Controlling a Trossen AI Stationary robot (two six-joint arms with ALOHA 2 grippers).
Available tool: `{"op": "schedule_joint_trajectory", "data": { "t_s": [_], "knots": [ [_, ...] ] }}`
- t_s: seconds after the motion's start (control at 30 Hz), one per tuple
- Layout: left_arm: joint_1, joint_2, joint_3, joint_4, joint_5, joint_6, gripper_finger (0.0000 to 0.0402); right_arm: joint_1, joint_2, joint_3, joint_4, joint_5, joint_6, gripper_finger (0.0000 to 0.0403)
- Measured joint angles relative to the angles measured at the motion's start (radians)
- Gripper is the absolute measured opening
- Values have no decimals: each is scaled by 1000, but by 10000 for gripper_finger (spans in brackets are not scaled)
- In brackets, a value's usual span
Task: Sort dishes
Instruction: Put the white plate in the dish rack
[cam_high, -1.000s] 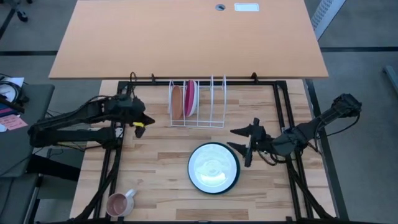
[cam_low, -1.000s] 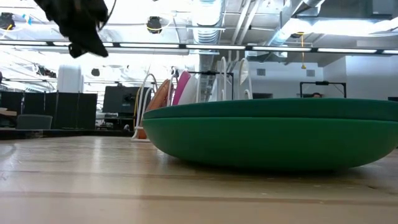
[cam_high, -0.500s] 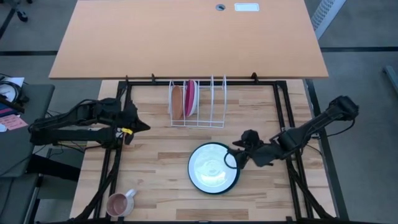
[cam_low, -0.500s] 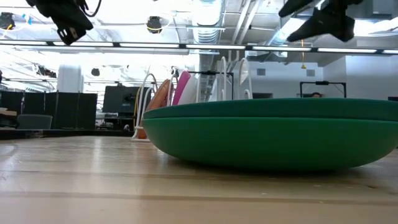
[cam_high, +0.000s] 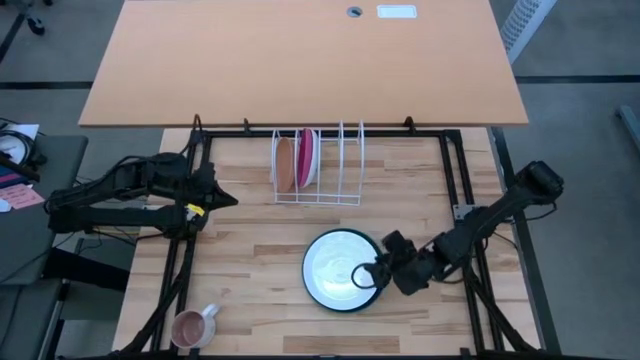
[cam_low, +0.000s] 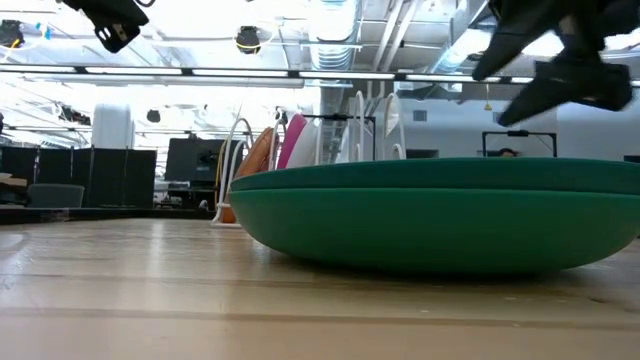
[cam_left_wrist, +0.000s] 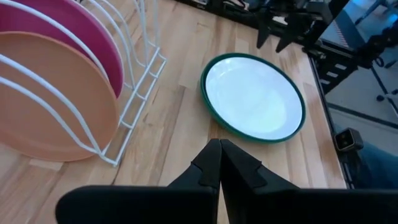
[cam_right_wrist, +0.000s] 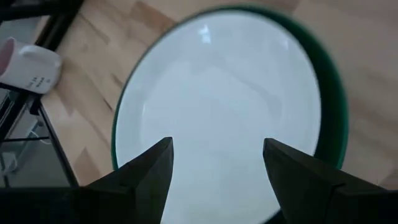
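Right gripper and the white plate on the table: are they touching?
Apart: the low view shows the right gripper hanging clear above the white plate.

A round plate with a white face and dark green rim (cam_high: 343, 268) lay flat on the wood at about five o'clock from the table's middle, seemingly a white plate nested in a green one, though that was hard to tell. At twelve o'clock from it, an orange-brown plate (cam_high: 284, 164) and a magenta pink plate (cam_high: 306, 157) stood upright on edge, side by side, just apart.
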Motion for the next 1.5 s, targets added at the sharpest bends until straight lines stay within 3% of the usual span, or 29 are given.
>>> {"op": "schedule_joint_trajectory", "data": {
  "t_s": [0.27, 0.7, 1.5],
  "knots": [
    [0, 23, 0, 1, -2, 20, 1, 46, 64, 0, -4, -106, 133, 255],
    [0, 94, 0, 2, -12, 16, 1, -10, 83, 11, -117, -228, 157, 255],
    [0, 138, 0, 2, -31, 29, 1, -22, 98, 49, -92, -221, 76, 255]
  ]
}}
